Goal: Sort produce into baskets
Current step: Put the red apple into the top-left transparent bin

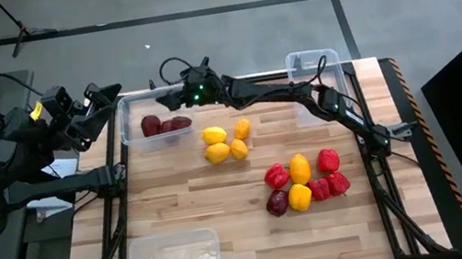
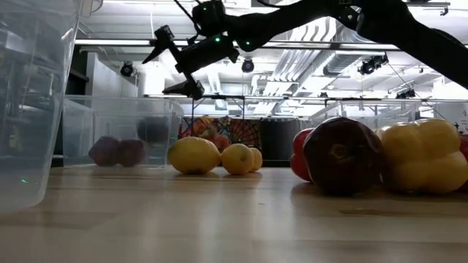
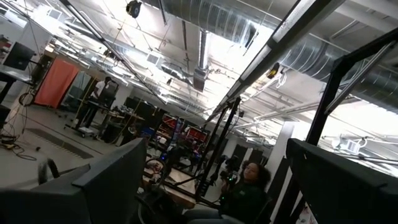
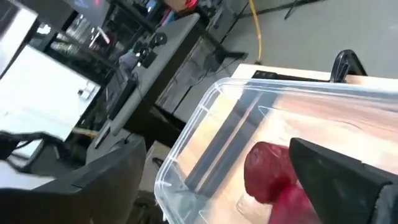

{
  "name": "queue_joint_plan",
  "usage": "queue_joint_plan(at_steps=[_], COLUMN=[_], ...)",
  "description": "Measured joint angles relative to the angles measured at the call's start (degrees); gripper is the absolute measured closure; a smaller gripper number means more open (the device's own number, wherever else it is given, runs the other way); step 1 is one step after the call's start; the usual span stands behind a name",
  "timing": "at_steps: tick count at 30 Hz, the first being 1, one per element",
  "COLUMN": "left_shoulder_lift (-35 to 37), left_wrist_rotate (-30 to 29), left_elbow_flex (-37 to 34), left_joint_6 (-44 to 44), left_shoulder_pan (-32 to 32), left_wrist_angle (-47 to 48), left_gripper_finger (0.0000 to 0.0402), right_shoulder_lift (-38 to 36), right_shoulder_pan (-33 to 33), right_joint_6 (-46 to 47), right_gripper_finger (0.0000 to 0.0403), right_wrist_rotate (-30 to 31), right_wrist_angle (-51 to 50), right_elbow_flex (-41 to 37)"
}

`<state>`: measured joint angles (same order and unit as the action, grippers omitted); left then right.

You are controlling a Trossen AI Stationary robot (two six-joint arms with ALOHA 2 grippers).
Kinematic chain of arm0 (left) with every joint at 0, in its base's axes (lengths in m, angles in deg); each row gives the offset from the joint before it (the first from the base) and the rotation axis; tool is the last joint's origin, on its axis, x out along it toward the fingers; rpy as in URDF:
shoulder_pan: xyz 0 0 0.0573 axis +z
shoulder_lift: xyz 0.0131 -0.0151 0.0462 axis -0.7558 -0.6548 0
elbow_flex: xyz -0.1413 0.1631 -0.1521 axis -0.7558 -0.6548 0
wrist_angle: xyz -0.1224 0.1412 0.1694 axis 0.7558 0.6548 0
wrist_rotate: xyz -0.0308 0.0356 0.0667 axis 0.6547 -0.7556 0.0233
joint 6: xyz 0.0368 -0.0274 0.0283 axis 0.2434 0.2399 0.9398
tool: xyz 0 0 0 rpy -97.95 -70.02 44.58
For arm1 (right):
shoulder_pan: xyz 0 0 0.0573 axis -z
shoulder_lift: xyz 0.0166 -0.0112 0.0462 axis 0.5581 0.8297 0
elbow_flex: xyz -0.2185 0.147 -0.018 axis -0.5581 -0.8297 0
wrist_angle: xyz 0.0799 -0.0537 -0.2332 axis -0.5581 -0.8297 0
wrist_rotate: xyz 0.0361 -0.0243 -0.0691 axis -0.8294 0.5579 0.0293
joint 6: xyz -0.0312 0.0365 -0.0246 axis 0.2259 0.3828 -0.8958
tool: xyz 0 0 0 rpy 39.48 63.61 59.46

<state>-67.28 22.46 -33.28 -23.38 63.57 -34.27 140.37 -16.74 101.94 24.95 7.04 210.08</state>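
The pale butcher-block wooden counter looks smooth and matt. The clear rectangular plastic tub is glossy and see-through. The red bell peppers shine; the yellow lemons look duller.

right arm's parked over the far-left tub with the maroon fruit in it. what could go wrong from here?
1. The right gripper, open, hangs just above the far-left basket; pulling back low could clip its rim and shove the light tub.
2. The one maroon fruit left in the mixed pile touches red peppers and yellow peppers; grabbing it may scatter them.
3. The lemons lie right beside the basket, under the arm's return path.
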Motion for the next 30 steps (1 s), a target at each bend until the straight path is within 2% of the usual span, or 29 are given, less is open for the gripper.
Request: queue_joint_plan(at_steps=[5, 9, 11, 14, 17, 20, 22, 25, 28, 30], left_shoulder_lift=[0.0, 0.0, 0.0, 0.0, 0.0, 0.0, 0.02, 0.02, 0.02, 0.01], left_wrist_rotate=[-0.02, -0.02, -0.02, -0.02, -0.02, -0.04, -0.04, -0.04, -0.09, -0.11], left_elbow_flex=[0.0, 0.0, 0.0, 0.0, 0.0, 0.0, 0.0, 0.0, 0.0, 0.0], left_joint_6=[0.0, 0.04, 0.04, 0.04, 0.04, 0.02, 0.02, 0.02, 0.0, -0.01], left_shoulder_pan=[0.0, 0.0, 0.0, 0.0, 0.0, 0.0, 0.0, 0.0, 0.0, 0.0], left_wrist_angle=[0.4, 0.44, 0.44, 0.44, 0.44, 0.45, 0.45, 0.44, 0.43, 0.43], left_gripper_finger=[0.0028, 0.0028, 0.0028, 0.0028, 0.0028, 0.0028, 0.0028, 0.0028, 0.0028, 0.0028], right_shoulder_lift=[-2.12, -6.97, -9.72, -13.18, -15.87, -18.22, -20.25, -25.37, -32.7, -37.5], right_shoulder_pan=[1.88, 1.79, 0.58, -2.49, -6.55, -11.41, -14.76, -19.51, -23.52, -26.0], right_joint_6=[-2.12, -11.97, -18.14, -24.7, -28.12, -28.62, -28.47, -26.97, -20.36, -13.27], right_gripper_finger=[0.0027, 0.0027, 0.0027, 0.0027, 0.0027, 0.0027, 0.0027, 0.0027, 0.0027, 0.0027], right_wrist_rotate=[-6.95, -8.25, -5.92, 2.32, 11.72, 17.3, 17.89, 17.91, 17.8, 15.02], right_wrist_angle=[-4.7, -17.72, -27.02, -41.86, -55.25, -64.54, -67.37, -67.93, -65.98, -64.43], right_elbow_flex=[0.91, 0.98, 1.02, 1.02, 1.02, 0.28, -2.72, -11.23, -22.23, -29.14])
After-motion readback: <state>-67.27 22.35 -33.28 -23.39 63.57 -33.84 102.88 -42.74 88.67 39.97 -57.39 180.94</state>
